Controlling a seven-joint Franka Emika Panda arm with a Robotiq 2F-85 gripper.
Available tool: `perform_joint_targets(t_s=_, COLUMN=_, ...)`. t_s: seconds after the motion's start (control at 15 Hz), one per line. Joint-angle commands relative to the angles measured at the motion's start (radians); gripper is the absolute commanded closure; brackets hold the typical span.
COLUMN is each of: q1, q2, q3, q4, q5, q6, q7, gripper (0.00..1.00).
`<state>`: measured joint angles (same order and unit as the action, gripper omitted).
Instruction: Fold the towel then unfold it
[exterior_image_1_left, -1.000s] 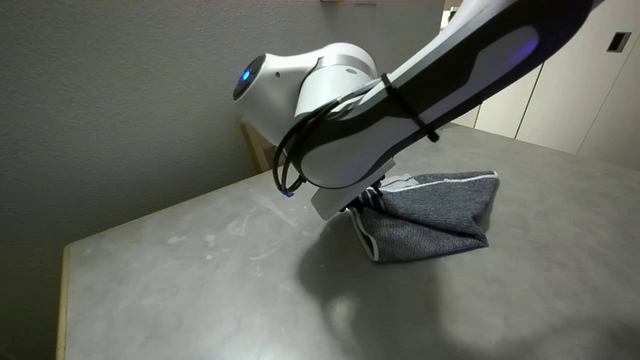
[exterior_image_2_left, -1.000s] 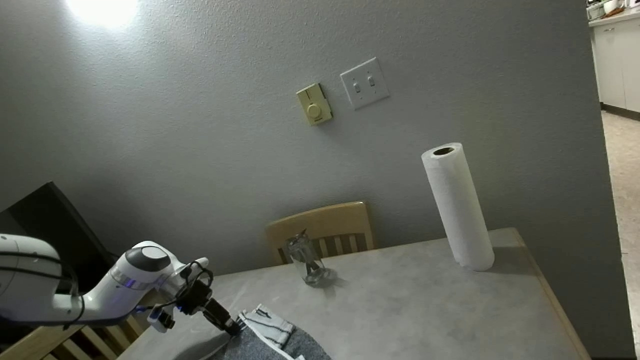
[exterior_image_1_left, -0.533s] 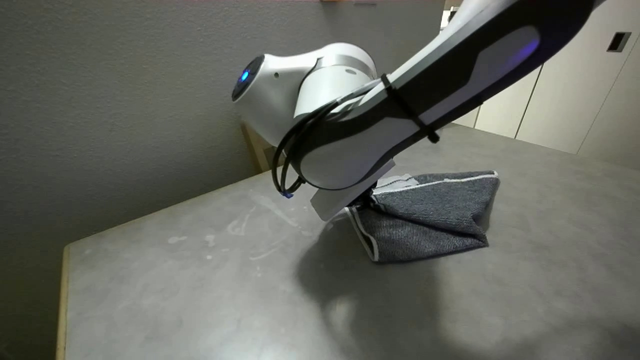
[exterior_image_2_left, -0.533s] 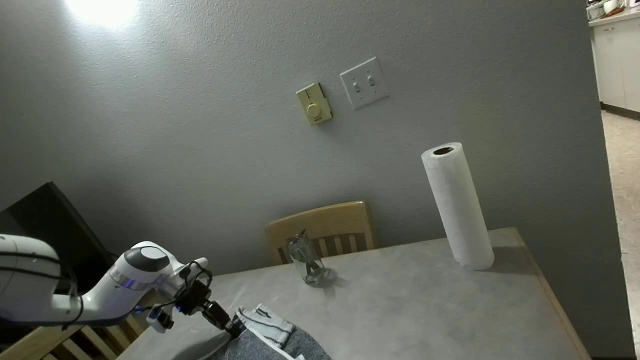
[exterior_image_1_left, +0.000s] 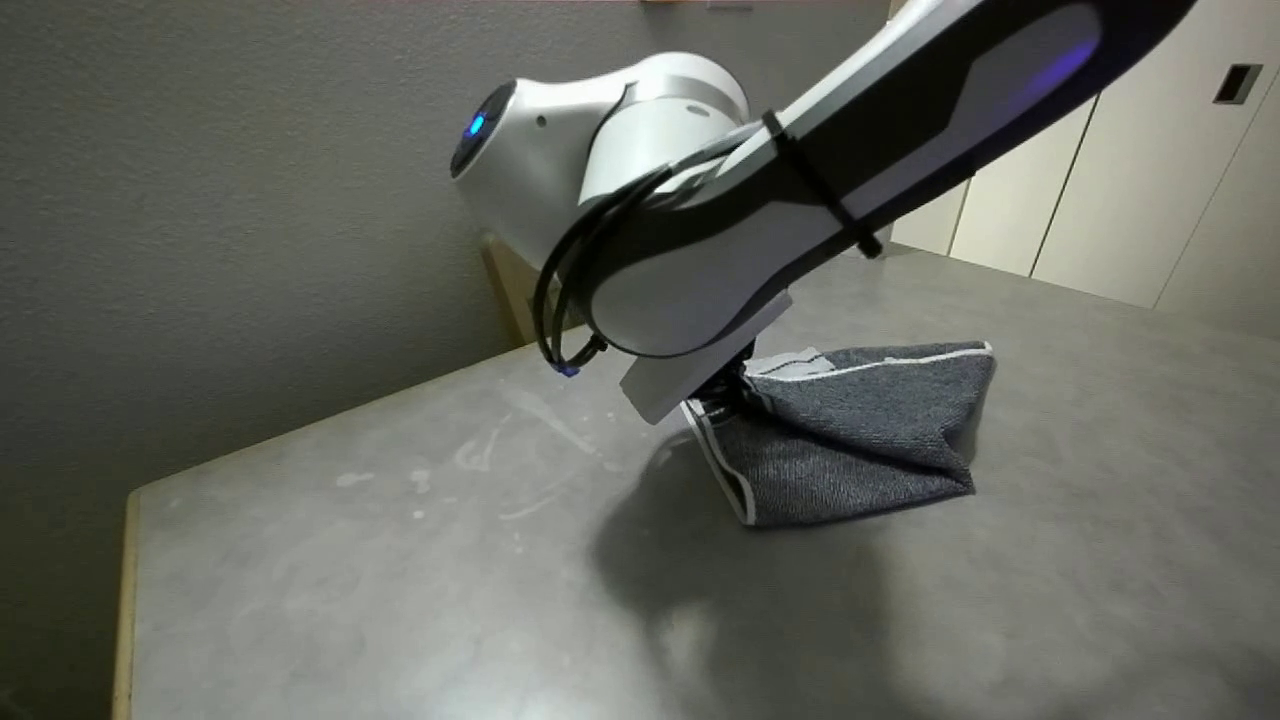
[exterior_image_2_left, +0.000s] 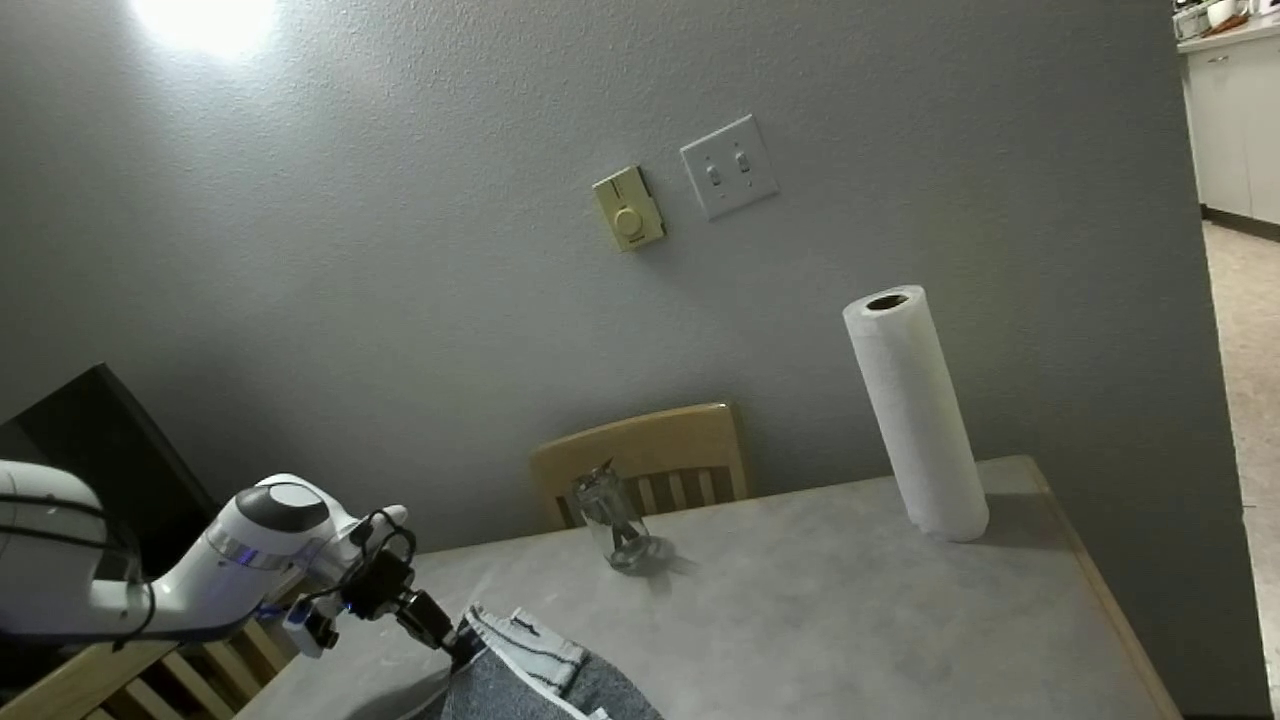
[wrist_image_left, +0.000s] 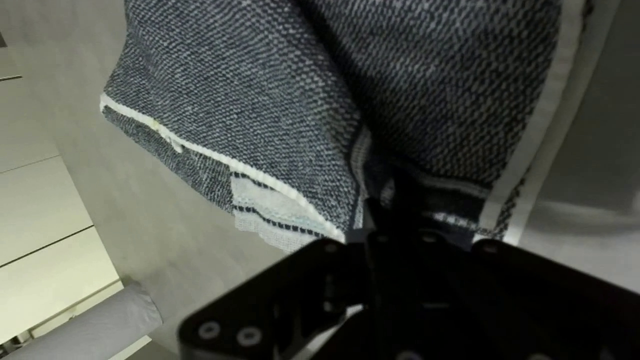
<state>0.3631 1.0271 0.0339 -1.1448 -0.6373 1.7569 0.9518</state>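
Note:
The towel (exterior_image_1_left: 870, 420) is a dark grey speckled cloth with white edging, lying folded and rumpled on the table. Its pale underside with dark stripes (exterior_image_2_left: 535, 648) shows at one corner in an exterior view, where the frame cuts off the near part. In the wrist view the towel (wrist_image_left: 240, 90) bunches into a crease that runs toward my gripper (wrist_image_left: 382, 215). The jaws are together there, pinching the cloth by its dark and white striped edge. My gripper (exterior_image_2_left: 458, 648) points down at a slant; the tips are partly lost in shadow and cloth folds.
The grey table (exterior_image_1_left: 400, 580) stands against a wall. A white paper roll (exterior_image_2_left: 915, 420) is upright near its far corner. A clear glass (exterior_image_2_left: 612, 530) holding dark items stands near the wall edge, before a wooden chair (exterior_image_2_left: 640, 445). Another chair (exterior_image_2_left: 130, 690) is below the arm.
The jaws have closed on the towel's striped edge. The arm has since risen slightly, and the gripped edge of the towel has shifted up a little with it.

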Motion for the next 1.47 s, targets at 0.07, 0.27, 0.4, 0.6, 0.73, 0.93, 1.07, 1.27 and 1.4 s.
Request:
perform_joint_targets(t_s=0.07, q1=-0.006, q2=-0.137, q3=-0.014, q4=-0.162, q5=-0.024, q6=-0.023, q7=0.006, gripper=0.99)
perform_joint_targets(t_s=0.27, q1=-0.017, q2=-0.235, q3=-0.031, q4=-0.302, q5=-0.035, q6=-0.010, q7=0.041, gripper=0.99)
perform_joint_targets(t_s=0.4, q1=-0.010, q2=-0.290, q3=-0.066, q4=-0.386, q5=-0.024, q6=0.009, q7=0.060, gripper=0.99)
perform_joint_targets(t_s=0.6, q1=-0.031, q2=-0.370, q3=-0.082, q4=-0.523, q5=-0.039, q6=0.045, q7=0.101, gripper=0.99)
perform_joint_targets(t_s=0.73, q1=-0.050, q2=-0.420, q3=-0.089, q4=-0.618, q5=-0.054, q6=0.084, q7=0.125, gripper=0.99)
perform_joint_targets(t_s=0.93, q1=-0.086, q2=-0.471, q3=-0.098, q4=-0.742, q5=-0.124, q6=0.185, q7=0.150, gripper=0.99)
perform_joint_targets(t_s=1.07, q1=-0.116, q2=-0.483, q3=-0.101, q4=-0.788, q5=-0.178, q6=0.252, q7=0.157, gripper=0.99)
perform_joint_targets(t_s=1.27, q1=-0.161, q2=-0.506, q3=-0.113, q4=-0.843, q5=-0.248, q6=0.324, q7=0.160, gripper=0.99)
perform_joint_targets(t_s=1.4, q1=-0.183, q2=-0.528, q3=-0.124, q4=-0.874, q5=-0.295, q6=0.341, q7=0.165, gripper=0.99)
